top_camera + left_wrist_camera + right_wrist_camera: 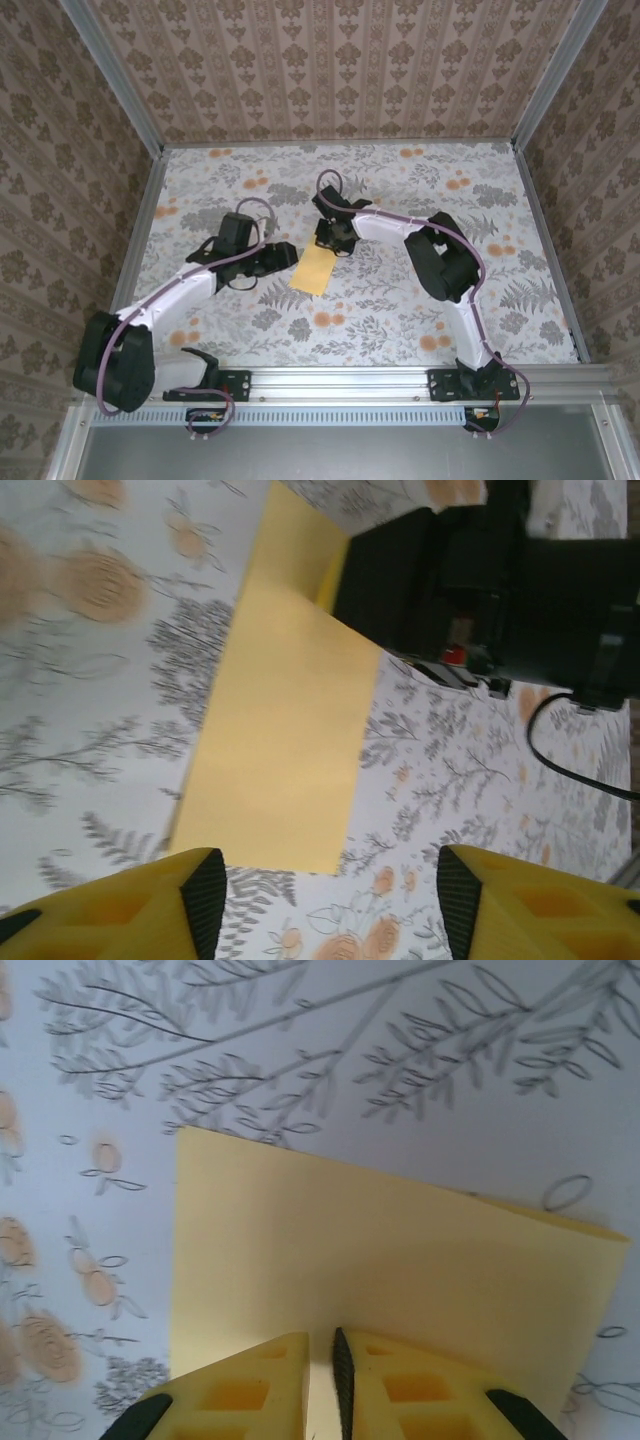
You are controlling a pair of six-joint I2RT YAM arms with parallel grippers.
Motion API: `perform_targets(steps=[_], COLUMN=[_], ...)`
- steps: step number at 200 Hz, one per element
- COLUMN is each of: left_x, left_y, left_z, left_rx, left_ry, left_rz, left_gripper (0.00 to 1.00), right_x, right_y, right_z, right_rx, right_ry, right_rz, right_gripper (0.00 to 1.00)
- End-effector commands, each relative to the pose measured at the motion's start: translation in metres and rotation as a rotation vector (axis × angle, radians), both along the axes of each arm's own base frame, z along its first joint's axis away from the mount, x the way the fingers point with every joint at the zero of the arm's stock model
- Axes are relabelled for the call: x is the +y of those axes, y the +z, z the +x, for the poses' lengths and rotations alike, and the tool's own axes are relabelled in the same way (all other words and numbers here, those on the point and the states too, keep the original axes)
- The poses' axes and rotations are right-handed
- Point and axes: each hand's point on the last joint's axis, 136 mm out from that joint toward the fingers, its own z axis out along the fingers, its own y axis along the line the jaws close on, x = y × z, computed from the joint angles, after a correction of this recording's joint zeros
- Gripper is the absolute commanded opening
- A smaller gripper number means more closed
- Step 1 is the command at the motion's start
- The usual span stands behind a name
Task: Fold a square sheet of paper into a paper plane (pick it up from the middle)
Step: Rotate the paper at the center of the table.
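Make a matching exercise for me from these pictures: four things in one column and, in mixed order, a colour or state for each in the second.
1. left gripper
2. right gripper
3. sheet of paper
4. table

A. pale yellow, folded over
B. jaws apart, nothing between them
C. grey and orange flower print
D. slightly open over the paper's edge

Pairs: 1-B, 2-D, 3-A, 4-C

Left gripper (325, 905) stands spread wide at the near edge of the paper (285, 750); the black right arm (520, 600) covers its far corner.
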Motion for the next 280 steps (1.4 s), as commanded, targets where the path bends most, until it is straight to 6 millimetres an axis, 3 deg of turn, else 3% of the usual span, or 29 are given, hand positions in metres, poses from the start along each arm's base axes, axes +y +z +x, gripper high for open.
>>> perform_targets(steps=[1,45,95,160,198,280], left_x=[-0.026,-0.063,-0.085,-0.090,-0.092,-0.083], left_y=[0.010,-0.002,-0.026,-0.063,-0.067,-0.076], left_z=[0.002,-0.011,-0.015,-0.016,-0.017,-0.024], left_rx=[-0.024,0.021,0.083,0.178,0.198,0.227], left_ry=[-0.045,-0.106,-0.118,-0.095,-0.103,-0.106], left_rz=[-0.040,-0.063,-0.055,-0.013,-0.008,0.049], left_gripper=[0.57,0.47,0.28,0.14,0.10,0.09], right_x=[-0.035,-0.066,-0.039,-0.028,-0.016,-0.012], right_y=[-0.007,0.014,0.039,0.022,0.018,0.001], right_z=[-0.018,-0.038,-0.048,-0.090,-0.102,-0.116], right_rx=[0.033,-0.032,-0.135,-0.108,-0.109,-0.080], right_ry=[-0.081,-0.189,-0.056,0.015,0.061,0.037], right_rz=[-0.097,-0.083,0.153,0.297,0.341,0.343], right_gripper=[0.18,0.18,0.15,0.04,0.03,0.04])
